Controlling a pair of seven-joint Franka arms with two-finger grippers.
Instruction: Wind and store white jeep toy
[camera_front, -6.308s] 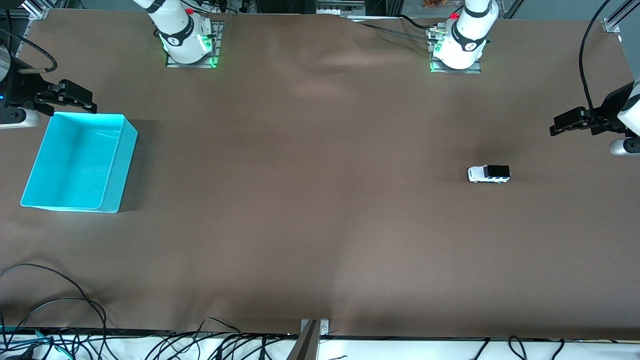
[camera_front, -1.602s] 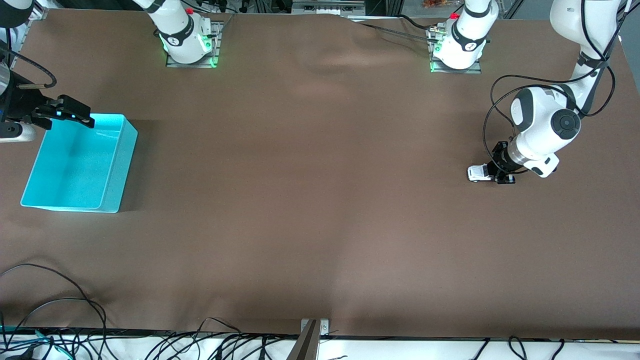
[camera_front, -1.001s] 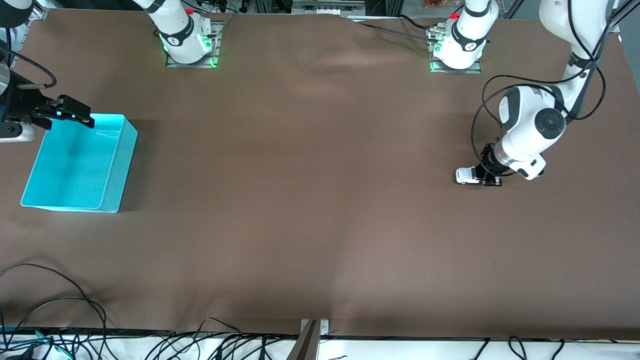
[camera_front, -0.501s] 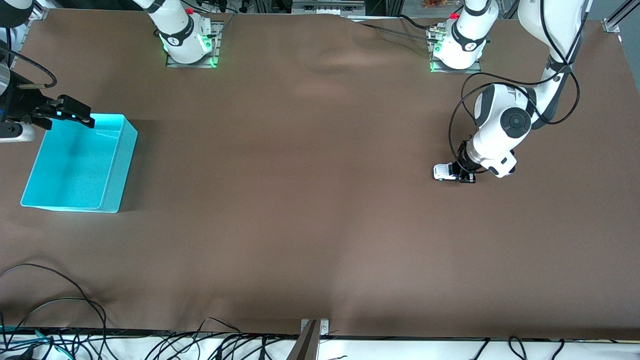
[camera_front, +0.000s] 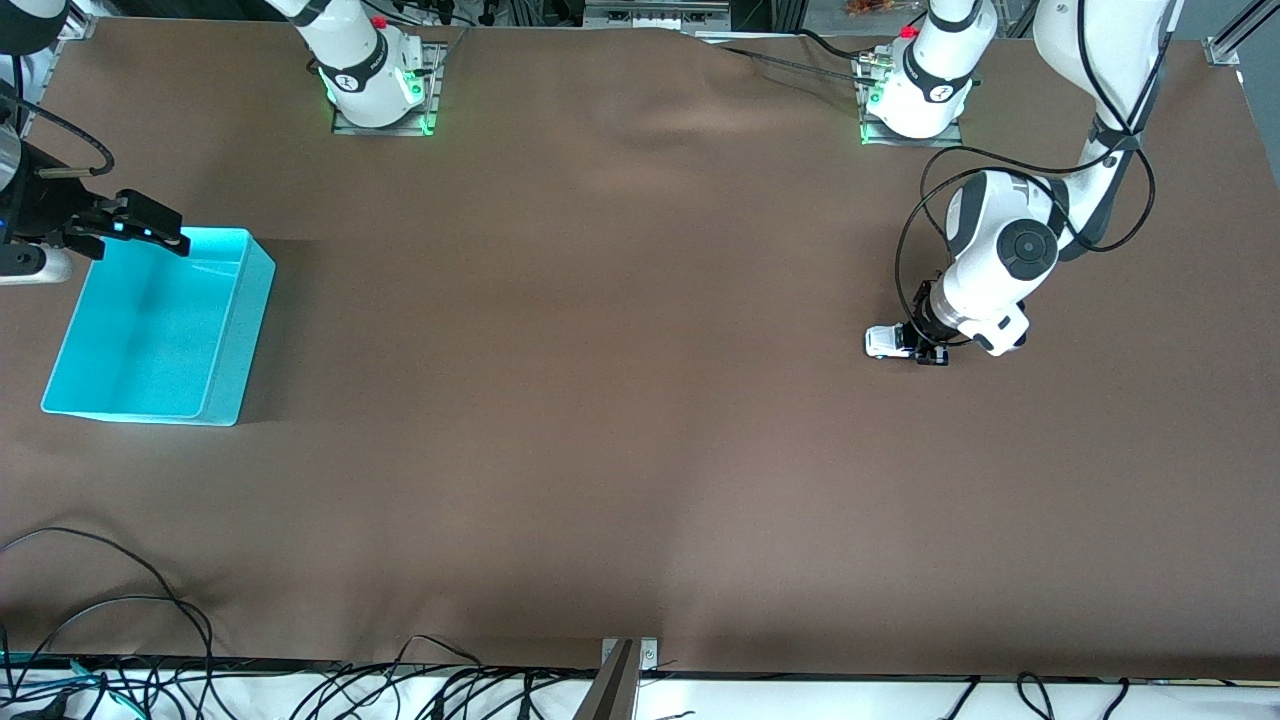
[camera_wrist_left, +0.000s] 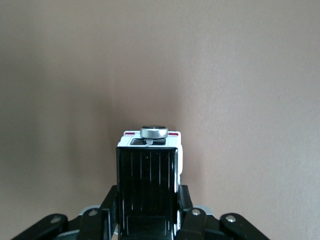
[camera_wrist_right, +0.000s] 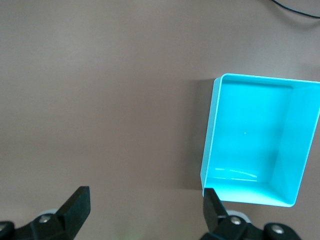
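Brown cloth (camera_front: 600, 400) covers the whole table, and the jeep (camera_front: 884, 343) sits on it toward the left arm's end. The left gripper (camera_front: 928, 345) is down on the toy, its fingers (camera_wrist_left: 111, 205) pressed against the black roof section from both sides, so it is closed on the jeep with the wheels apparently on the cloth. The white front of the car pokes out toward the bin's end of the table.

If this is the winding drag, the main risk is the wheels skidding over the soft cloth instead of turning, leaving the spring slack. Pressing too hard could ruck the fabric. The grip is narrow on a smooth roof, so the toy could also twist or pop free.

Well apart, at the right arm's end, stands the cyan bin (camera_front: 215, 400), which looks empty. The right gripper (camera_front: 150, 222) waits over the bin's farther rim, its fingers (camera_wrist_right: 75, 205) spread wide and holding nothing. Nothing lies on the cloth between jeep and bin; cables (camera_front: 120, 600) trail along the nearest edge.
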